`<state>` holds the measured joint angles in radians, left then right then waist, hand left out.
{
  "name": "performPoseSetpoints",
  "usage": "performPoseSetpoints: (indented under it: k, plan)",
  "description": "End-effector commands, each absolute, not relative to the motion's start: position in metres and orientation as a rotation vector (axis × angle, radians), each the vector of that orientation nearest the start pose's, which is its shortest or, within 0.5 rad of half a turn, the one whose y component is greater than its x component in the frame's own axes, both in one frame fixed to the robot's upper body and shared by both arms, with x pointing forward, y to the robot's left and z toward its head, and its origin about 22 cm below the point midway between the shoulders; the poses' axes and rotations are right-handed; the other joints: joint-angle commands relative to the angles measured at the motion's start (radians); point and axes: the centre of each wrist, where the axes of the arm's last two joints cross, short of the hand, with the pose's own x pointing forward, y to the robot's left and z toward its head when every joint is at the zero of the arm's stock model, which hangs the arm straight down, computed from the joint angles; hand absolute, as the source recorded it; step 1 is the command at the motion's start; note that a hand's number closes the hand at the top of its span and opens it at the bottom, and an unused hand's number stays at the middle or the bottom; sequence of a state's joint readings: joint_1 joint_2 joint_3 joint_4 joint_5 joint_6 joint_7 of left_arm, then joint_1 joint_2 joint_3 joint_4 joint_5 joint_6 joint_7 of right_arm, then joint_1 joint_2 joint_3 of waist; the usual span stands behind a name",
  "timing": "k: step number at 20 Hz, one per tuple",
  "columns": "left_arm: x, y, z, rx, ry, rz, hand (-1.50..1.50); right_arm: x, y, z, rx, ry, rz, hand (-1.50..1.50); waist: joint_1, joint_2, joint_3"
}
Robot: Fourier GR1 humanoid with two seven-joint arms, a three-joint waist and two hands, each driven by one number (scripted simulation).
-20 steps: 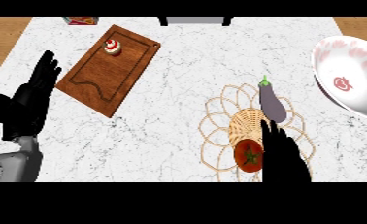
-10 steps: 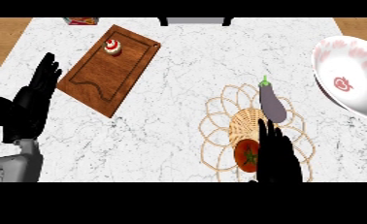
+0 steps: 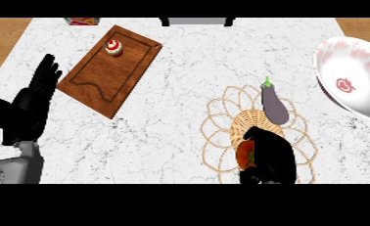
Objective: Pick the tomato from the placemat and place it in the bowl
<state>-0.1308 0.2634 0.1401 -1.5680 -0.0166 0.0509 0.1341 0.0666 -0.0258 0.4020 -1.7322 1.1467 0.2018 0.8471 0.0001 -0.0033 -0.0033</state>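
Tomato (image 3: 245, 155) lies on the placemat (image 3: 219, 122), in its lower half, near the table's front edge. In the head view only the tomato's red left side shows, with a dark stalk mark; the rest is hidden under the right hand (image 3: 271, 155). That hand comes in from the lower edge and is curled round the tomato, fingers bent over its top and right side. Whether the tomato is lifted or sits on the mat cannot be told.

The placemat is a round woven piece with a dense straw-coloured middle and open loops round its rim. An eggplant (image 3: 274, 108) lies on its upper right part, stalk pointing away from the robot, just beyond the right hand and apart from the tomato. The bowl (image 3: 345, 84) is white with a red pattern. It stands at the table's right side, cut off by the view's edge, well apart from the tomato.

The table (image 3: 188, 78) has a white marble top with thin grey veins, and it fills most of the view. A wooden board (image 3: 108, 73) lies slantwise on its left part, with a cupcake (image 3: 113, 48) on the far end. The left hand (image 3: 33, 103) rests at the left edge, open, fingers straight and pointing up, just beside the board's near corner and not touching it.

Beyond the table's far corners a brown wood floor (image 3: 11, 30) shows. At the far edge are a small red item (image 3: 81, 21) and a dark grey thing (image 3: 196, 21), both cut off.
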Motion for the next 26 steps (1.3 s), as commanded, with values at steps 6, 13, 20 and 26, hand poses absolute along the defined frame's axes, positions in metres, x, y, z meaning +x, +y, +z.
performPoseSetpoints:
  k: [6,13,20,26]
  plan:
    - [0.278,0.285,0.060,0.317,-1.564,-0.068,0.00,0.226,-0.149,0.018,-0.937,-0.881,0.872,1.50,-0.001,0.003,0.003]
    - [0.272,0.304,0.047,0.324,-1.571,-0.090,0.00,0.252,-0.146,0.006,-1.104,-0.887,0.774,1.50,0.003,0.005,0.003]
    - [0.281,0.314,0.061,0.293,-1.589,-0.102,0.00,0.380,-0.201,0.096,-1.072,-0.745,0.596,1.50,0.043,0.017,0.004]
    - [0.277,0.303,0.061,0.304,-1.585,-0.087,0.00,0.402,-0.187,0.136,-1.380,-0.812,0.528,1.50,0.024,0.006,0.003]
